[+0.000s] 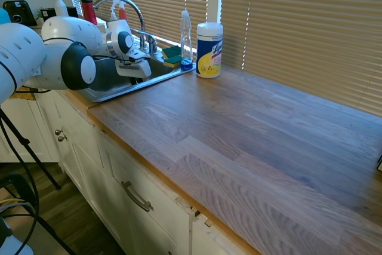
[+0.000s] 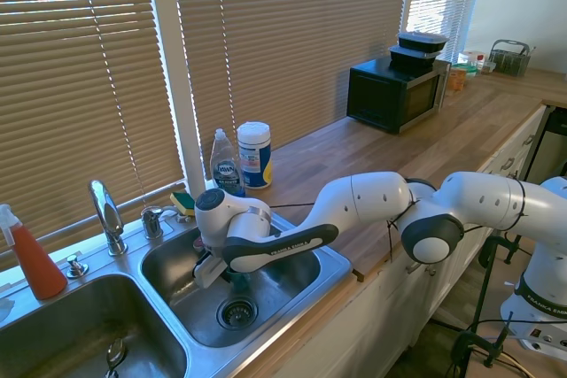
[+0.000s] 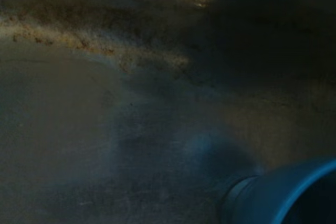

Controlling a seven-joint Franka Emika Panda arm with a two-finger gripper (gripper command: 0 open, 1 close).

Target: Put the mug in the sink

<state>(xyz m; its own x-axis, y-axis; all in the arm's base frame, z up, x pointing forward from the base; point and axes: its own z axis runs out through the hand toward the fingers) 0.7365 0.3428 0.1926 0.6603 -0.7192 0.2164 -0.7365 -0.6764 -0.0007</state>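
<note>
Teal mug (image 3: 283, 195) rim, round, above dull steel sink (image 2: 306, 294) floor

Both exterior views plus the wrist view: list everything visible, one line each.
mug: one, teal, low in the basin near the drain, mostly hidden under the gripper
sink: one, stainless steel, two basins
faucet: one, chrome, behind the sink
wipes canister: one, white with yellow label, on the counter by the sink
dish soap bottle: one, clear, beside the canister
sponges: two, green and yellow, at the sink's back edge
spray bottle: one, red-orange, far side of the sink
microwave: one, black, down the counter
gripper: one, white, lowered into the basin, fingers hidden
</note>
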